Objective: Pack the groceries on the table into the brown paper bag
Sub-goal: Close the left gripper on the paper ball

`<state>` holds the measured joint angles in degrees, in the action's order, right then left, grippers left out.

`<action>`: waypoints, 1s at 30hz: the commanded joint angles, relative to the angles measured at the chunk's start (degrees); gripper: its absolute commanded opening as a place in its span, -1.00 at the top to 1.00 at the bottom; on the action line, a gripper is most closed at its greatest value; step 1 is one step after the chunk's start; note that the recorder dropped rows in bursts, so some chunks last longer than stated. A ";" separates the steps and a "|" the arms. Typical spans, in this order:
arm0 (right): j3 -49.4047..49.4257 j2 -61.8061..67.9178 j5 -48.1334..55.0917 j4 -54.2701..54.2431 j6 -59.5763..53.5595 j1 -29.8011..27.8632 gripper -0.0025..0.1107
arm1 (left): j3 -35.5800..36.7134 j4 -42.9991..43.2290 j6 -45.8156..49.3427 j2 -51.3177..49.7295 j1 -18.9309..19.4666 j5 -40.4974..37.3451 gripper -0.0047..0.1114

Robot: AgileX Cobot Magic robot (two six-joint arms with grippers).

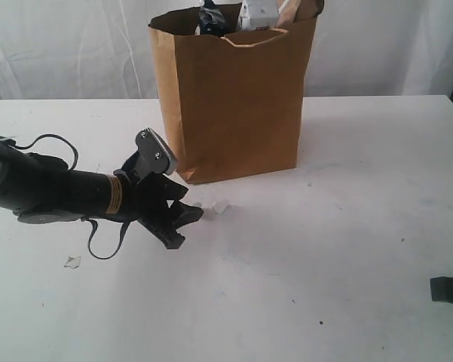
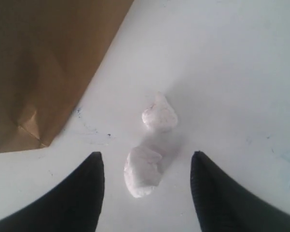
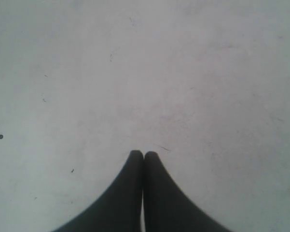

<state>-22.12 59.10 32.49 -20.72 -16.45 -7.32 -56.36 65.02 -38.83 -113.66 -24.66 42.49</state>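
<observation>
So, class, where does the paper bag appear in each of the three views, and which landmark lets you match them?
Exterior view: bag stands at top centre.
Left wrist view: bag, its lower corner, fills the picture's upper left.
Right wrist view: not in it.
Shared landmark: two white lumps on the table beside the bag's corner, in exterior and left wrist views.

Raised exterior camera looks across the desk (image 1: 347, 226) toward the bag (image 1: 234, 105). Left wrist camera peers down, close, past the left end effector (image 2: 147, 153) at the bag's corner and two white lumps (image 2: 159, 116), both shared with the exterior view. Right wrist camera faces the desk, close.
</observation>
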 commanded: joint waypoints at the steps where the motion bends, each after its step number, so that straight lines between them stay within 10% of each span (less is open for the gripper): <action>1: 0.46 -0.11 0.00 -0.21 0.19 -0.04 0.96 | 0.23 -0.63 2.58 -0.06 -0.05 -1.01 -0.04; 21: 0.46 -0.11 0.44 -0.21 0.19 -0.04 0.96 | 0.23 -5.36 9.12 -2.66 -0.05 2.39 -0.04; 30: 0.46 -0.11 0.44 -0.21 0.19 -0.04 0.96 | 0.23 -6.41 9.12 -4.02 -0.05 2.39 0.35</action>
<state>-22.12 59.10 32.49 -20.72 -16.45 -7.32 -56.36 59.53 -29.75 -117.67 -24.66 45.01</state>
